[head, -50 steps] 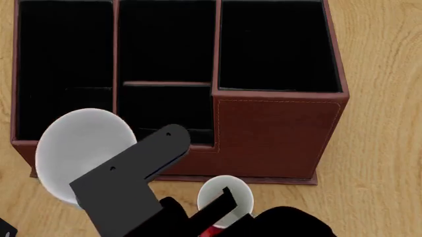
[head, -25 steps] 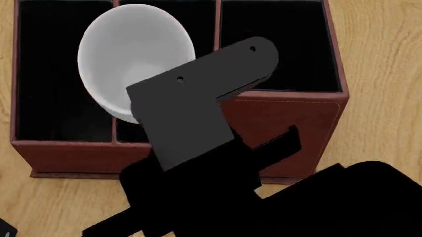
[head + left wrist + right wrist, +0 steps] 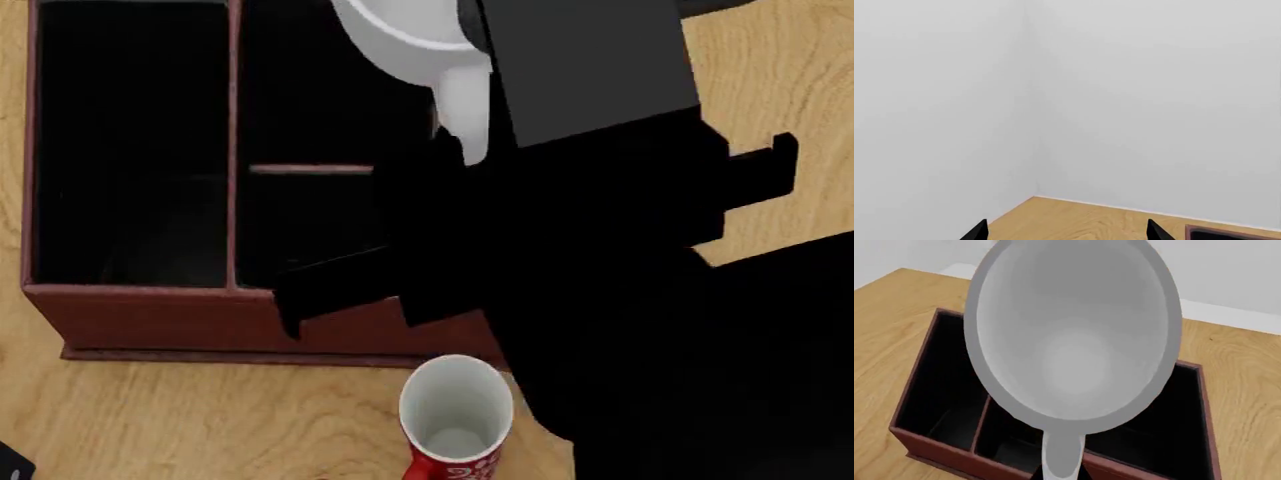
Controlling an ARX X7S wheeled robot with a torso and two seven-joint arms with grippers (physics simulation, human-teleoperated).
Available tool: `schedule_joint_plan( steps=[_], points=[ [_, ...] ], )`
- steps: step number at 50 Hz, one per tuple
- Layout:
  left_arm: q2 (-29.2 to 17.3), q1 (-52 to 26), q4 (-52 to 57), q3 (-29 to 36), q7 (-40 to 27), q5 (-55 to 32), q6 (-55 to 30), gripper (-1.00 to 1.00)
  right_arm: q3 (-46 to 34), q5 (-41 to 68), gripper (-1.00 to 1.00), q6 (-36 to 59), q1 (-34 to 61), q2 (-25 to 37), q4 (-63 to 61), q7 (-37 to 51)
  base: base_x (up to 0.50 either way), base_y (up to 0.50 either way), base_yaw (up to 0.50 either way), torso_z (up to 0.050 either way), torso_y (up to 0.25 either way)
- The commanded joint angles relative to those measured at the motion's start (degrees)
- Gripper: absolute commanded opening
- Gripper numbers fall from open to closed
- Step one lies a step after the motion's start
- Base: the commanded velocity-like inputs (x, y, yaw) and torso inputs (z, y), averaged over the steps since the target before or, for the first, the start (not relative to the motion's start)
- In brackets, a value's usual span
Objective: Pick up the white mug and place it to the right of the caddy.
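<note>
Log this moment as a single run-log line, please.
phase: carry | right gripper: holds white mug by handle, above caddy | left gripper: open, idle

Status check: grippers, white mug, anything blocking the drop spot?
Right gripper shut on white mug, carried above the caddy. Left gripper open, holding nothing. Red mug stands in front of caddy; drop spot hidden behind the arm.

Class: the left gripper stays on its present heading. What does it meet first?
Probably nothing near. In its wrist view the left gripper points over a strip of table toward a bare wall; the caddy lies off to one side. Depth is uncertain.
</note>
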Motion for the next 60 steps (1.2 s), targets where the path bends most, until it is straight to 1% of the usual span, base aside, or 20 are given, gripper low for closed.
schedule_joint_plan(
  steps=[1, 12, 19, 23, 32, 36, 41, 46, 50, 54, 60],
  points=[
    [-0.56, -0.02, 0.00, 0.77, -0.55, 0.40, 0.55, 1.00, 1.81, -0.70, -1.00, -0.82, 0.98, 3.96, 1.18, 0.07, 0.00, 0.00, 0.00, 0.000, 0.000],
    [-1.12, -0.13, -0.01, 1.17, -0.95, 0.41, 0.79, 1.00, 3.05, -0.74, -1.00, -1.05, 2.04, 8.77, 1.90, 0.39, 0.00, 0.00, 0.00, 0.000, 0.001],
    [-1.95, -0.29, -0.02, 1.89, -1.64, 0.54, 1.42, 1.00, 3.91, -2.15, -1.00, -1.99, -0.38, 11.99, 1.79, -0.49, 0.00, 0.00, 0.00, 0.000, 0.001],
    [-3.17, -0.32, -0.02, 2.00, -2.53, 0.38, 1.39, 1.00, 4.42, -2.42, -1.00, -2.07, -0.53, 13.83, 2.11, -0.66, 0.00, 0.00, 0.00, 0.000, 0.000],
    [-3.97, -1.72, -0.13, 3.83, -3.23, 0.37, 1.78, 1.00, 4.99, -2.78, -1.00, -1.89, -0.80, 17.88, 2.77, -0.49, 0.00, 0.00, 0.00, 0.000, 0.000],
    [-4.39, -1.94, -0.23, 4.17, -3.22, 0.54, 1.96, 1.00, 5.53, -3.09, -1.00, -2.79, -2.61, 20.20, 2.12, -0.70, 0.00, 0.00, 0.00, 0.000, 0.003],
    [-3.36, -2.57, -0.28, 4.59, -2.40, 0.44, 1.67, 1.00, 5.98, -3.64, -1.00, -3.58, -5.14, 23.09, 1.13, -1.24, 0.00, 0.00, 0.00, 0.000, 0.000],
    [-4.54, -1.41, -0.07, 3.58, -3.33, 0.49, 1.87, 1.00, 6.08, -3.75, -1.00, -3.77, -6.24, 25.12, 0.46, -1.19, 0.00, 0.00, 0.00, 0.000, 0.000],
    [-5.42, -2.30, -0.51, 5.78, -4.13, 1.03, 2.72, 1.00, 6.18, -4.16, -1.00, -4.23, -7.45, 26.39, 0.42, -1.70, 0.00, 0.00, 0.00, 0.000, 0.003],
    [-5.55, -3.03, -0.43, 6.42, -4.10, 0.99, 2.64, 1.00, 5.88, -4.81, -1.00, -4.57, -8.94, 27.16, 0.06, -2.09, 0.00, 0.00, 0.00, 0.000, 0.000],
    [-5.77, -4.21, -0.99, 8.07, -4.09, 1.13, 3.08, 1.00, 5.06, -6.57, -1.00, -4.64, -10.82, 27.05, 0.42, -3.17, 0.00, 0.00, 0.00, 0.000, 0.000]
  ],
)
